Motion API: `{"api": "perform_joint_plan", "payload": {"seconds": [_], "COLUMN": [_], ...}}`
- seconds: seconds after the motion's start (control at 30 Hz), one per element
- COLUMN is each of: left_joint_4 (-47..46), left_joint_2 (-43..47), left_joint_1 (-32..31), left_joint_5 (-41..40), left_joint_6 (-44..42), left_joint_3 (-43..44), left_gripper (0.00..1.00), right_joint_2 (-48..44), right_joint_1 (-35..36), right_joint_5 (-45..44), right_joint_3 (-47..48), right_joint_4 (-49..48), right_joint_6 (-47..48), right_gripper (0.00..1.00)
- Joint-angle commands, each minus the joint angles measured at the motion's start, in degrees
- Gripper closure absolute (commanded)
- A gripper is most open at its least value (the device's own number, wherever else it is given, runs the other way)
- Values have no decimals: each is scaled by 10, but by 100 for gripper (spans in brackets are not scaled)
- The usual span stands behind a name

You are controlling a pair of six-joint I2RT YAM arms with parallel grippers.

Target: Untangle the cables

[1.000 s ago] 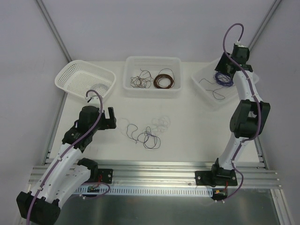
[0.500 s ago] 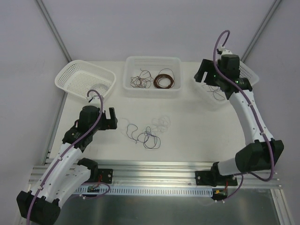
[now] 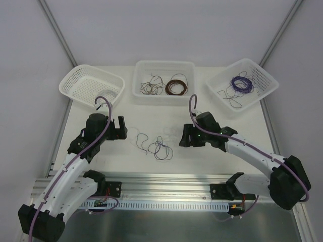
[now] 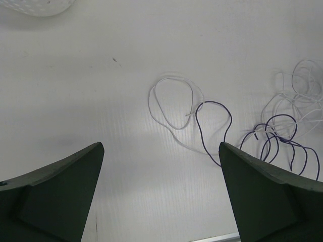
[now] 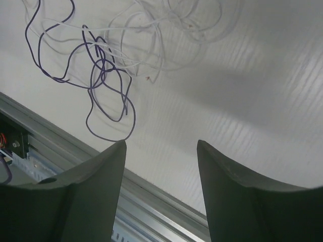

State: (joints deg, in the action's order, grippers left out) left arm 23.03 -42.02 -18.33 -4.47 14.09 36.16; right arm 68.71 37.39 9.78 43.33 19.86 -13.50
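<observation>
Two pincers sit on either side of the cables [image 3: 159, 146], which lie as a loose clump on the tabletop [image 3: 202, 164] between the arms.

Its fingers spread wide, the left pincer [image 3: 121, 128] grips nothing and touches none of the strands. From its wrist camera the left pincer [image 4: 160, 151] faces bare tabletop, with the cables [image 4: 275, 133] off to the right. A white loop [image 4: 171, 103] lies nearest, its end meeting a purple strand [image 4: 214, 126] that runs back into the clump.

Just right of the clump, the right pincer [image 3: 184, 136] also has its fingers apart, by a smaller gap, and is empty. In its wrist view the right pincer [image 5: 160, 146] looks across the cables [image 5: 103, 75], where purple loops cross whitish ones. The lowest purple loop ends close beside one finger [image 5: 75, 201]; whether it touches is hard to tell. A metal rail [image 5: 151, 204] runs along the near edge.

At the far side stand a left basket [image 3: 75, 83], a middle bin [image 3: 164, 65] holding a brown coil [image 3: 176, 86], and a right basket [image 3: 262, 78] holding purple wire [image 3: 241, 83].
</observation>
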Motion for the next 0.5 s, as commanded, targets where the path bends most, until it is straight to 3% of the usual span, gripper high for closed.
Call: {"api": "perform_joint_plan", "payload": {"seconds": [0.0,0.17,0.47], "left_joint_4": [-11,-11,-12], "left_joint_2": [-2,-2,-8], "left_joint_1": [1,1,1], "left_joint_5": [15,10,6], "left_joint_6": [-2,-3,-4], "left_joint_3": [12,10,9], "left_gripper": [1,1,1], "right_joint_2": [-14,33,115], "right_joint_1": [15,40,76], "right_joint_5": [7,18,16], "right_joint_3": [-40,-81,-84], "right_joint_4": [-137,-238,-284], "right_joint_6": [-79,-126,-155], "right_gripper": [39,46,54]}}
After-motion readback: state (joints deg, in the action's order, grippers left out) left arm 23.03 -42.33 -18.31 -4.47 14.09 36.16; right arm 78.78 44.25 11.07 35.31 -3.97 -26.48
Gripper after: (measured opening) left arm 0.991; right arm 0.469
